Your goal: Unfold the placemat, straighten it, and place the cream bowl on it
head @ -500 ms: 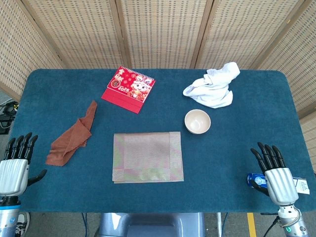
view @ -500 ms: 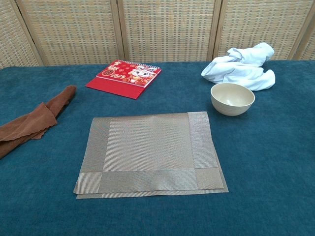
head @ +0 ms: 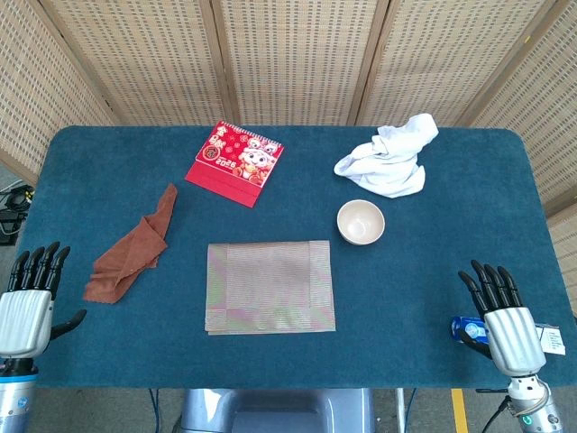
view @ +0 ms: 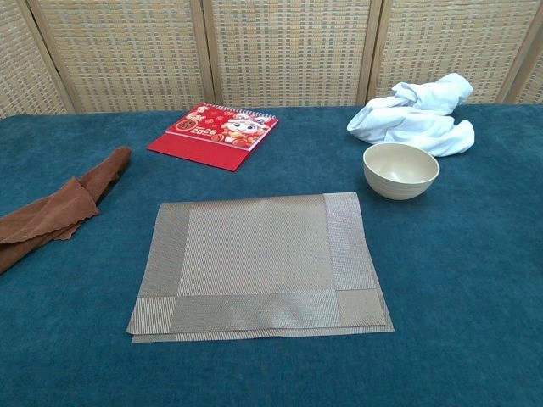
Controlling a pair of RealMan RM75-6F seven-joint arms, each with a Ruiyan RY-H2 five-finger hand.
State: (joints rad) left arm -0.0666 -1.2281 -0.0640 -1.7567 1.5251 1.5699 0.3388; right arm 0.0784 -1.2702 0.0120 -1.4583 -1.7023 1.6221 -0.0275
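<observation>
1. Folded woven beige-grey placemat (head: 270, 287), ribbed, rectangular, layers stacked, lay flat at the table's centre-front.
2. Round cream bowl (head: 361, 221), smooth, upright, sat just beyond the placemat's far right corner, not touching it.
3. Left hand (head: 27, 302) at the near-left table edge, fingers straight and apart, held nothing.
4. Right hand (head: 501, 316) at the near-right edge, fingers spread, held nothing.
5. Crumpled rust-brown cloth (head: 132, 248) left; bunched white cloth (head: 388, 158) behind the bowl; red printed calendar (head: 234, 163) at the back.
6. Blue felt-like table cover (head: 433, 271); woven rattan screen panels (head: 288, 54) behind.
</observation>
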